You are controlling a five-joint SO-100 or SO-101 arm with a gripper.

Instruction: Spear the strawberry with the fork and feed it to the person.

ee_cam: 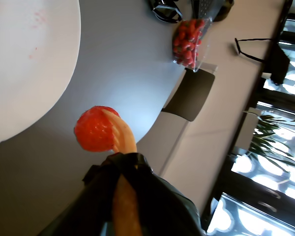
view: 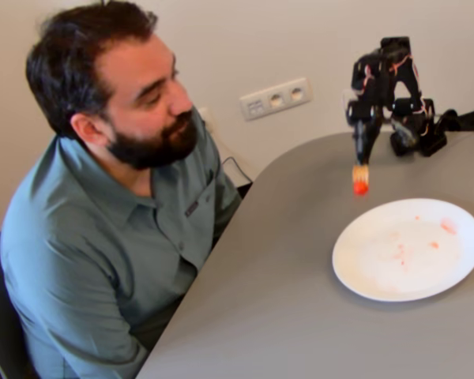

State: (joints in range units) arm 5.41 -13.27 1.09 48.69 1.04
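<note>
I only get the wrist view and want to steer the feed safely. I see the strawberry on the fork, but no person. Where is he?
Observer: In the fixed view the person sits at the table's left edge, the fork far to his right.
Operator: Is the strawberry over the plate?
Observer: No. The strawberry hangs above bare table, beyond the plate's upper left rim.
Operator: Is he facing it?
Observer: His head is turned toward the fork, looking down, mouth closed.
</note>
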